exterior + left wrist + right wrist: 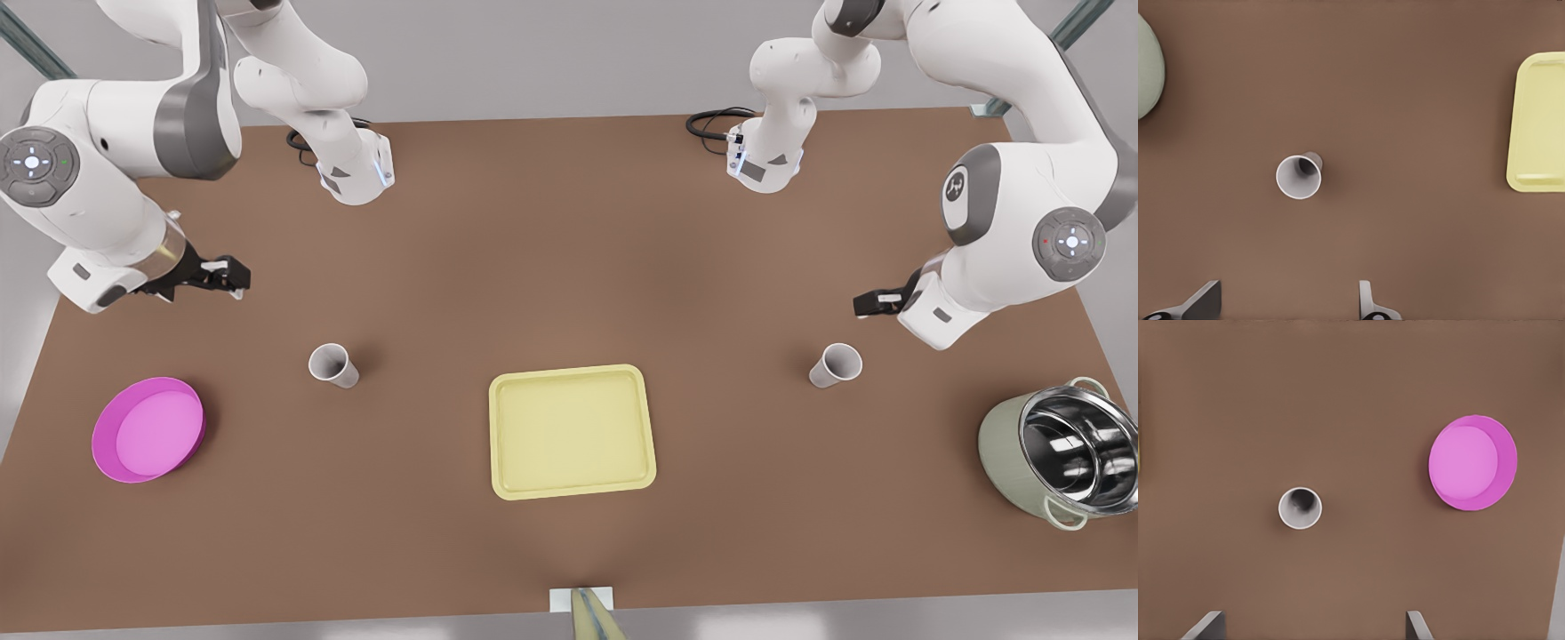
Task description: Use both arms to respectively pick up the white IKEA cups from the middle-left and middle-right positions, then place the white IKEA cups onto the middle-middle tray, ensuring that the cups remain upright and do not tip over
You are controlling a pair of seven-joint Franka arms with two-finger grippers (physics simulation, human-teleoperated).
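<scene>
Two white IKEA cups stand upright on the brown table either side of the pale yellow tray (569,433). One cup (333,364) is at the front view's left, the other cup (836,364) at its right. My left gripper (876,302) hovers behind the front view's right-hand cup (1299,177), open, with its fingers (1205,303) spread wide and nothing between them. My right gripper (227,274) hangs behind and to the left of the other cup (1299,508), also open and empty (1313,630). The tray (1538,120) holds nothing.
A round magenta bowl (148,429) sits near the table's edge on the front view's left (1471,463). A large steel-lined green pot (1058,453) stands at the front view's right (1148,67). Both arm bases (356,173) (765,164) are at the table's far edge.
</scene>
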